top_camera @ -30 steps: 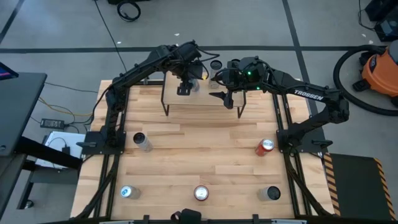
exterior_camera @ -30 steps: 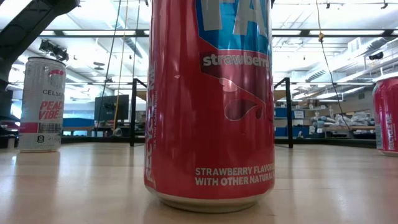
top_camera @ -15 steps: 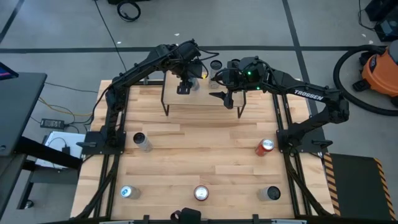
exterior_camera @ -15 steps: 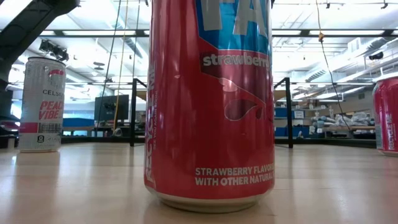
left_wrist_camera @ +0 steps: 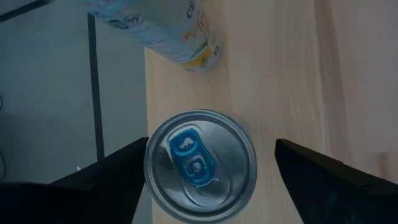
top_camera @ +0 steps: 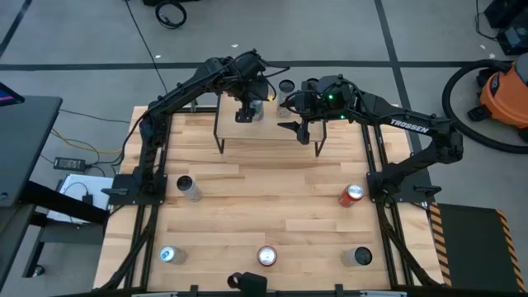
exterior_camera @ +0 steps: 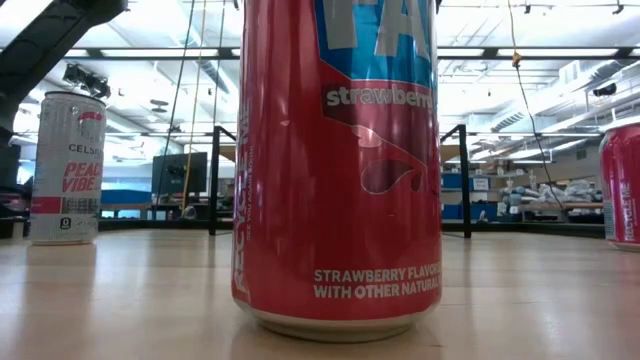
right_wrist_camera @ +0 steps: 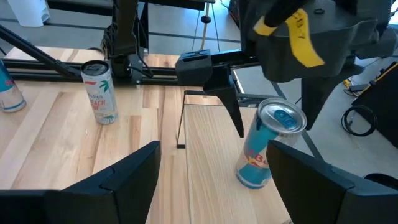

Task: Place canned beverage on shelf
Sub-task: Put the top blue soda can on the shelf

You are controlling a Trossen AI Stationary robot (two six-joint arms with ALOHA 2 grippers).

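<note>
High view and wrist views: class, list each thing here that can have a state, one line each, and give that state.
Blue-tabbed can: upright on the shelf, unopened, not gripped.
Left gripper: jaws open, one on either side of that can.
Right gripper: jaws open, empty, over the shelf.
Red can: upright on the table.

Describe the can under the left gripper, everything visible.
The can stands upright on the shelf, near one edge of its light wooden board. Silver lid with a blue pull tab; blue and silver side with red lettering. The left gripper straddles it from above, jaws open, fingers clear of its sides. A pale can stands beyond it.
</note>
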